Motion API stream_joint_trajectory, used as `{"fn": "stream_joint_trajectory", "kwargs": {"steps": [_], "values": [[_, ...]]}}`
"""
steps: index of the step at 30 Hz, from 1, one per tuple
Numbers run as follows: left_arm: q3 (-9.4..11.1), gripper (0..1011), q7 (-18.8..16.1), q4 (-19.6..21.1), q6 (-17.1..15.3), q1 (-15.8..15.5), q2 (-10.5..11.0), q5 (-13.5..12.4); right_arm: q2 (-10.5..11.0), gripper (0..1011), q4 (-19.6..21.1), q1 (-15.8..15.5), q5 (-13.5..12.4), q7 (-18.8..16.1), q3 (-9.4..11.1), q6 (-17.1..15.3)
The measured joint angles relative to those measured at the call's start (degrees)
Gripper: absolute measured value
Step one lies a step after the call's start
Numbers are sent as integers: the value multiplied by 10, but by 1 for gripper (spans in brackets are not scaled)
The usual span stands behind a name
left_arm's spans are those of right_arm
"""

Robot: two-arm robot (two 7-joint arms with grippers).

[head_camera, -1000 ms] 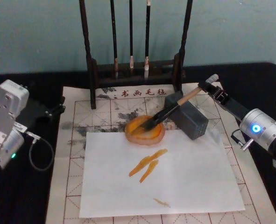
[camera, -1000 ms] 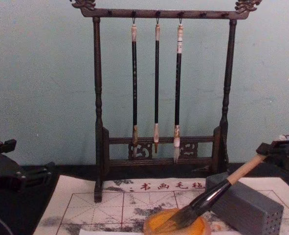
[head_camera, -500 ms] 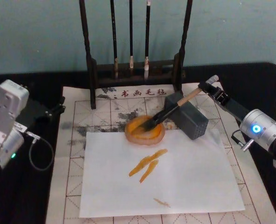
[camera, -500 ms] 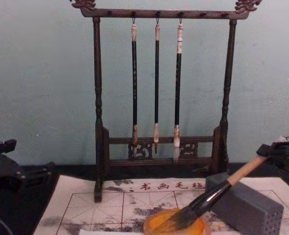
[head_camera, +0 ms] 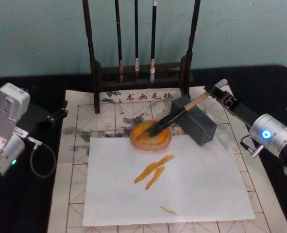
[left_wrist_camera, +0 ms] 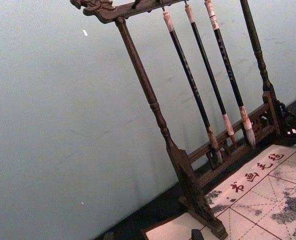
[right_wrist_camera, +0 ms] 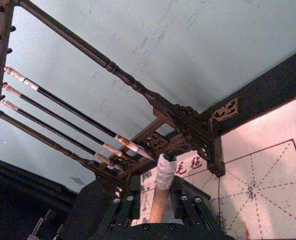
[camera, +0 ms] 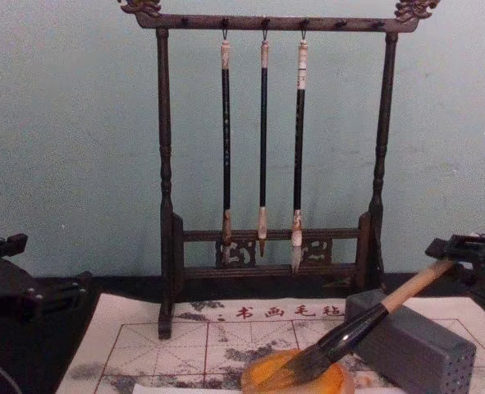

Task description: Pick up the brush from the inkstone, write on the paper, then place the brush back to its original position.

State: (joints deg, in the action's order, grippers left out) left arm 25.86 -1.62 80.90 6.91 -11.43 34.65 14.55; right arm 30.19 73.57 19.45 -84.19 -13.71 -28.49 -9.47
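The brush [head_camera: 175, 116] lies slanted, its dark tuft in the round orange inkstone dish [head_camera: 150, 138] and its shaft resting on a grey block [head_camera: 196, 124]. My right gripper [head_camera: 215, 91] sits at the top end of the wooden handle. In the right wrist view the whitish cap of the brush [right_wrist_camera: 163, 172] stands between the fingers with narrow gaps on both sides, so the right gripper [right_wrist_camera: 155, 195] is open around it. The paper [head_camera: 77, 141], red-gridded, carries a white sheet [head_camera: 201, 179] with orange strokes. My left gripper [head_camera: 53, 115] is parked at the left.
A dark wooden rack [head_camera: 138, 73] with three thin hanging brushes [camera: 263, 148] stands behind the paper, close to the right gripper. Black cloth [head_camera: 26, 204] covers the table on both sides. A cable [head_camera: 36, 160] loops beside the left arm.
The brush handle has settled slightly lower onto the grey block. The right gripper has barely shifted and its fingers have eased off the cap. The left arm has not moved.
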Motion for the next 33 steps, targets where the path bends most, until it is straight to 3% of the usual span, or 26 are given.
{"fn": "stream_joint_trajectory", "kwargs": {"steps": [14,22,33], "values": [[0,1001,0,0,0,0,0,0,0,795,0,0,0,0,0,1],[0,1001,0,0,0,0,0,0,0,1002,0,0,0,0,0,1],[0,1001,0,0,0,0,0,0,0,1000,0,0,0,-1,0,1]]}}
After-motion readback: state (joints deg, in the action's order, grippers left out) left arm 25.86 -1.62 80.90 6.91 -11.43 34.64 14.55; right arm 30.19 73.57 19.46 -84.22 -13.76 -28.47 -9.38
